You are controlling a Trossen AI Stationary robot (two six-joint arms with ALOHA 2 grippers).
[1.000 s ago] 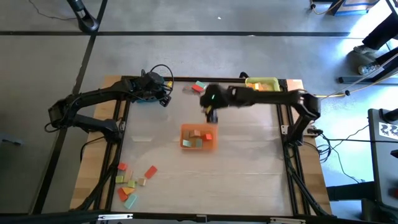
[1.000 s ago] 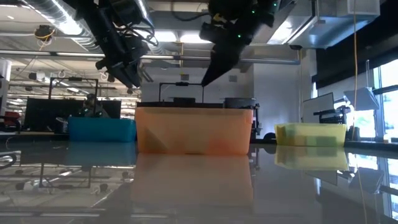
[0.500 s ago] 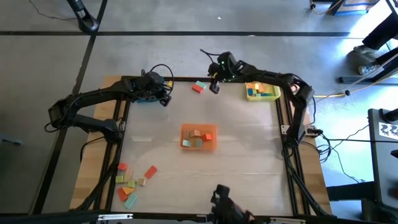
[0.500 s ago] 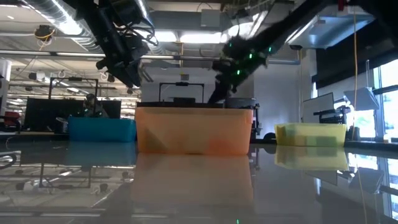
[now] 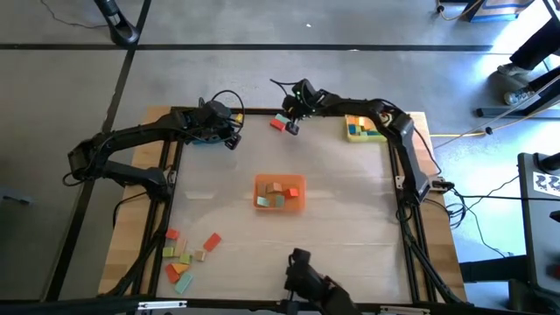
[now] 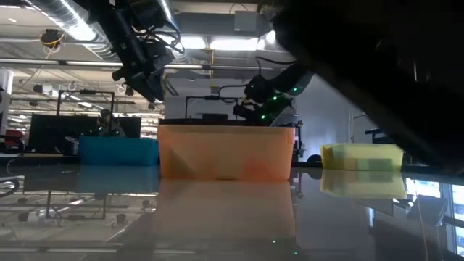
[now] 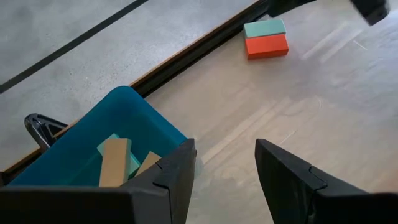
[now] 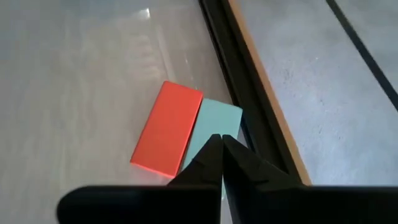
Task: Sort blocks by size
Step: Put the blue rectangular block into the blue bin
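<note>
A red block point(image 8: 166, 127) and a light-blue block point(image 8: 216, 119) lie flat side by side on the table at its far edge point(image 5: 278, 122). My right gripper point(image 8: 222, 142) is shut with nothing between its fingers, tips over the light-blue block. My left gripper point(image 7: 225, 155) hangs open above the table beside the blue tray point(image 7: 118, 124), which holds tan blocks. More blocks lie in the orange tray point(image 5: 280, 192) and the yellow tray point(image 5: 366, 128), and a loose heap of them point(image 5: 185, 258) lies near the table's near left corner. My right gripper comes slanting down from the right, its shut fingertips point(image 8: 214, 149) over the light-blue block's edge point(image 8: 208, 134) beside the red block. Whether they touch the block I cannot tell. Both blocks lie flat on the table.
The table's dark frame rail point(image 8: 249, 112) runs right behind the two blocks. A dark thing point(image 5: 308, 282) stands at the table's near edge and covers the right part of the low view point(image 6: 377, 80). Bare tabletop lies between the orange tray and the far edge.
My right gripper has gone from above the orange tray toward the table's far edge, then left and down to the red and light-blue blocks. A dark thing has come into view at the near edge. My left arm has kept still.
</note>
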